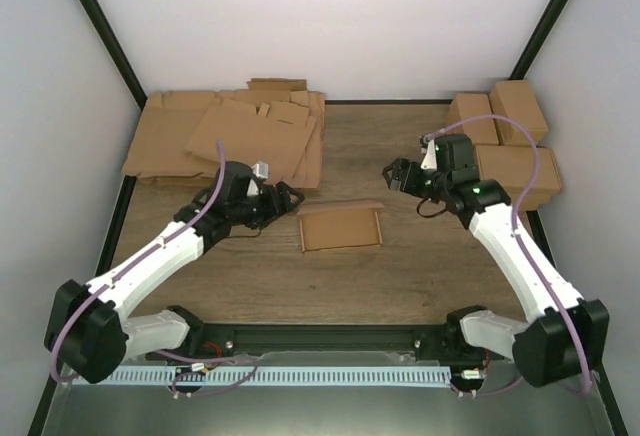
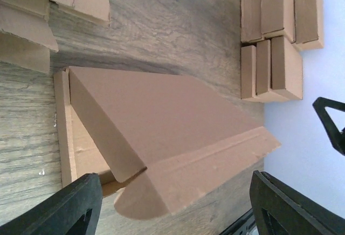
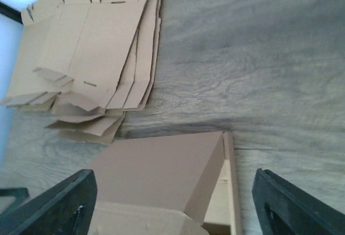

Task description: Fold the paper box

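- The paper box lies near the middle of the table, between the two grippers. In the left wrist view its lid panel stands tilted above the tray, not seated, and the front flap juts free.
- Step in hand, by judgement: closing the lid. The lid should be pressed down evenly from both ends while the tray is steadied. The front flap should be steered inside the tray wall, not over it. Thin card is likely to crease if pushed at one corner only.
- The left gripper sits just beside the box's far left corner, with no contact visible. Its jaws are spread wide and hold nothing.
- The right gripper hangs near the far right corner, apart from the box, jaws wide and empty.
- The heap of flat sheets lies far left, and the folded boxes far right.
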{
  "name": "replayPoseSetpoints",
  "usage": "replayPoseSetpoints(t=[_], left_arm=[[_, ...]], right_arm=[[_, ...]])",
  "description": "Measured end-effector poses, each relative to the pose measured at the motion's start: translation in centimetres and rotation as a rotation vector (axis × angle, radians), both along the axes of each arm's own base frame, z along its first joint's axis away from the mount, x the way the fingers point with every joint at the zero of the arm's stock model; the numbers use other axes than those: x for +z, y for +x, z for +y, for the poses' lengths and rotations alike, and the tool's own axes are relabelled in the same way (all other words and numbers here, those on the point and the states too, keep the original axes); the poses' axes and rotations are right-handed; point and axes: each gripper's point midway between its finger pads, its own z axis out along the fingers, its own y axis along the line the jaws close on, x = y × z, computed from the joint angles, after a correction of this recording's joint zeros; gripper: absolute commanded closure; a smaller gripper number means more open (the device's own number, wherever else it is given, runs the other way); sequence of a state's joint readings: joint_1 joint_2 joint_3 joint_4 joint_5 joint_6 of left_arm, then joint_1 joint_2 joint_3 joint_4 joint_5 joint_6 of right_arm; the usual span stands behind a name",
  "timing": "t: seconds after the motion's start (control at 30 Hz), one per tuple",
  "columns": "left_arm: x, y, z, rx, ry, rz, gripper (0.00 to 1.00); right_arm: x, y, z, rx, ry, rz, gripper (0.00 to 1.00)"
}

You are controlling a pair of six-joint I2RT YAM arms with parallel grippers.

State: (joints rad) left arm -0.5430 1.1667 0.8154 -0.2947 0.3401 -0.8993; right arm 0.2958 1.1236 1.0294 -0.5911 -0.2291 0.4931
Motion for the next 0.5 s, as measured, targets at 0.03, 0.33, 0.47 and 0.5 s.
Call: replayPoseSetpoints(t=[0.03, 0.33, 0.47, 0.5], left_arm=[[-0.3, 0.2, -0.2, 0.002, -0.004, 0.011, 0.25], [-2.6, 1.5, -1.5, 0.017, -0.039, 0.072, 0.38], [-4.8, 1.0, -1.4, 0.021, -0.037, 0.115, 0.46], [-5.2, 0.9, -1.4, 0.018, -0.038, 0.126, 0.47]], right_arm=[[-0.7, 0.3, -0.1, -0.001, 0.005, 0.024, 0.25], [-5.3, 0.6, 0.6, -0.012, 0.129, 0.149, 0.35], [-7.8, -0.3, 0.9, -0.005, 0.154, 0.202, 0.41], [-8.3, -0.6, 1.1, 0.003, 0.165, 0.216, 0.43]])
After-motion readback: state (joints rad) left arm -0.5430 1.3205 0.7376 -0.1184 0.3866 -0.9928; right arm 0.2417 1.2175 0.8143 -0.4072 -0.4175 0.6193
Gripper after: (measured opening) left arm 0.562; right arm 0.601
